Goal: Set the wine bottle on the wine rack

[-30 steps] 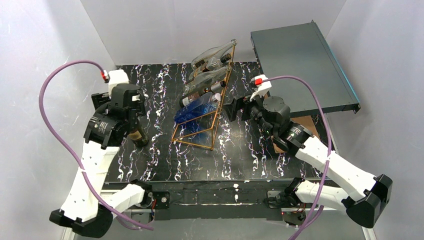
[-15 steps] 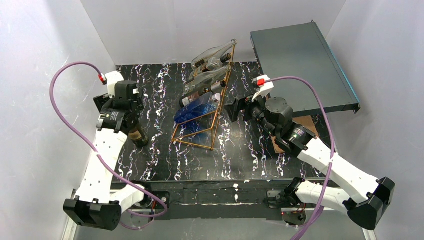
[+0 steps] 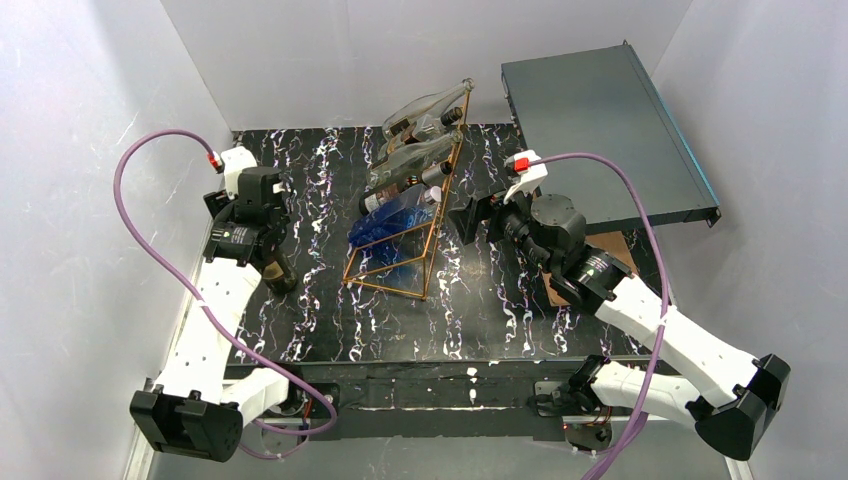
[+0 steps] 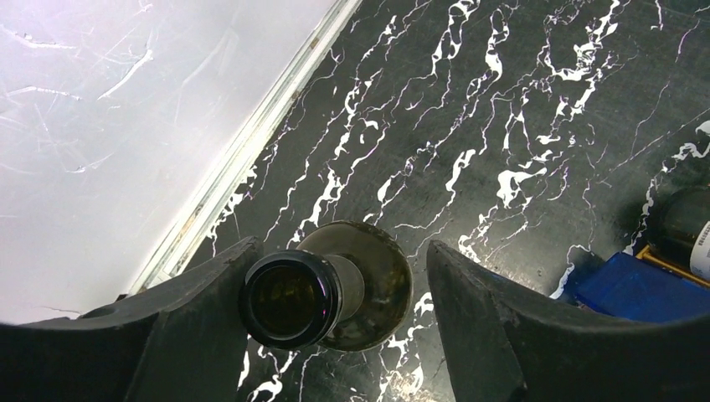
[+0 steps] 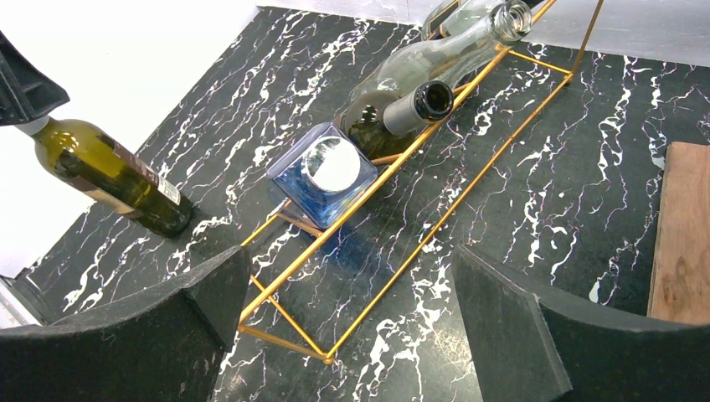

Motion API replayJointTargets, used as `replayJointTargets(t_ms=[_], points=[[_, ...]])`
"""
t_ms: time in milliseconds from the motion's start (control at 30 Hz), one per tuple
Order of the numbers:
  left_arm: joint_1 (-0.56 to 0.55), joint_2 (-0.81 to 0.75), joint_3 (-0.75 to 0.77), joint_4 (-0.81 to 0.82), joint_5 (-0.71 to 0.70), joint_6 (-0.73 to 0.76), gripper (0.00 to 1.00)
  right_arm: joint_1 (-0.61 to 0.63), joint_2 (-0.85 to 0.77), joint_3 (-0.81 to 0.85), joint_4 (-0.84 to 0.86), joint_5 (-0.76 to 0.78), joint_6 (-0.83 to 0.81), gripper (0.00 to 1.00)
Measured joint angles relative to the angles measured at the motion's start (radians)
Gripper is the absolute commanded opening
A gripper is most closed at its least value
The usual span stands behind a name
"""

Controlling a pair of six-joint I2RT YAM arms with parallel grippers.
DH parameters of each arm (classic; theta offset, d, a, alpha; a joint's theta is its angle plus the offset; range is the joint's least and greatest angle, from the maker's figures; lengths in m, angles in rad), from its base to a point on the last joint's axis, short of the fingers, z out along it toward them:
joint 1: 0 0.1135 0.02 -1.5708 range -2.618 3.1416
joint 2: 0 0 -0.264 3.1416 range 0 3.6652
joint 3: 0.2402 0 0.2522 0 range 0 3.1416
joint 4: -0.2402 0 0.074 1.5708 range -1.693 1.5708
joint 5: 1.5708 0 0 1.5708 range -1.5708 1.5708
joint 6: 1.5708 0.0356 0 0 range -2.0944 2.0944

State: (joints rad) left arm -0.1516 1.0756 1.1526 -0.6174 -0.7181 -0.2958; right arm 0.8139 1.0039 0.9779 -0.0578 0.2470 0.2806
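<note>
A dark green wine bottle [image 3: 276, 268] stands on the black marbled table at the left, open mouth up. My left gripper [image 3: 262, 240] is open and straddles its neck from above. In the left wrist view the bottle mouth [image 4: 289, 299] sits close to the left finger [image 4: 192, 327], with a wide gap to the right one. The copper-gold wire wine rack [image 3: 385, 290] stands mid-table and holds clear, dark and blue bottles. My right gripper [image 3: 466, 216] is open and empty just right of the rack. The right wrist view shows the rack [image 5: 455, 215] and the wine bottle [image 5: 109, 176].
A dark flat box [image 3: 605, 130] leans at the back right. A brown wooden board [image 5: 682, 234] lies on the table to the right of the rack. White walls close in the table on the left, back and right.
My left arm has swung its elbow in and turned the wrist, with the gripper staying over the bottle's neck. The right arm has barely moved.
</note>
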Motion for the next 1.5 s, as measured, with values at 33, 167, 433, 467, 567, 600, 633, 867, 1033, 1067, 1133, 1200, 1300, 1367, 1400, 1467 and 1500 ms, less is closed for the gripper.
replayJointTargets(t_ms=[33, 167, 433, 467, 567, 600, 633, 867, 1033, 1067, 1133, 1200, 1300, 1367, 1400, 1467, 1500], points=[[0.0, 0.0, -0.002, 0.005, 0.001, 0.002, 0.64, 0.0, 0.0, 0.0, 0.0, 0.0, 0.0, 0.98], [0.0, -0.014, -0.019, 0.033, 0.002, 0.019, 0.57, 0.0, 0.003, 0.0, 0.0, 0.0, 0.0, 0.98], [0.002, -0.035, -0.051, 0.063, 0.005, 0.063, 0.44, 0.0, 0.004, 0.0, -0.001, 0.011, -0.012, 0.98], [0.002, -0.04, -0.06, 0.067, 0.006, 0.068, 0.37, 0.0, 0.004, 0.0, -0.001, 0.014, -0.015, 0.98], [0.005, -0.051, -0.082, 0.091, 0.034, 0.069, 0.11, 0.0, 0.003, 0.0, -0.002, 0.018, -0.019, 0.98], [0.005, -0.054, -0.082, 0.109, 0.066, 0.071, 0.03, 0.0, 0.002, 0.0, -0.001, 0.019, -0.019, 0.98], [0.002, -0.055, -0.082, 0.103, 0.077, 0.1, 0.0, 0.0, 0.002, 0.0, -0.001, 0.019, -0.019, 0.98], [0.01, -0.079, -0.074, 0.097, 0.252, 0.182, 0.0, 0.0, -0.005, -0.007, -0.016, 0.032, -0.023, 0.98], [0.007, -0.08, -0.058, 0.092, 0.364, 0.213, 0.0, 0.0, -0.014, -0.007, -0.029, 0.048, -0.027, 0.98], [0.007, -0.081, -0.054, 0.095, 0.388, 0.217, 0.0, 0.0, -0.016, -0.007, -0.032, 0.051, -0.029, 0.98], [0.007, -0.081, -0.045, 0.101, 0.44, 0.219, 0.0, 0.0, -0.016, -0.007, -0.04, 0.056, -0.031, 0.98], [0.007, -0.085, -0.04, 0.116, 0.495, 0.222, 0.0, 0.0, -0.016, -0.007, -0.05, 0.062, -0.031, 0.99], [0.006, -0.093, -0.039, 0.14, 0.563, 0.221, 0.0, 0.0, -0.016, -0.007, -0.053, 0.066, -0.034, 0.98], [0.004, -0.095, -0.031, 0.15, 0.601, 0.223, 0.0, 0.0, -0.016, -0.007, -0.053, 0.068, -0.035, 0.98], [0.003, -0.094, -0.023, 0.153, 0.621, 0.225, 0.0, 0.0, -0.016, -0.007, -0.053, 0.069, -0.035, 0.99], [-0.002, -0.094, -0.008, 0.159, 0.656, 0.23, 0.0, 0.0, -0.016, -0.007, -0.053, 0.068, -0.035, 0.98], [-0.006, -0.094, -0.001, 0.163, 0.674, 0.232, 0.0, 0.0, -0.016, -0.007, -0.053, 0.068, -0.035, 0.98]])
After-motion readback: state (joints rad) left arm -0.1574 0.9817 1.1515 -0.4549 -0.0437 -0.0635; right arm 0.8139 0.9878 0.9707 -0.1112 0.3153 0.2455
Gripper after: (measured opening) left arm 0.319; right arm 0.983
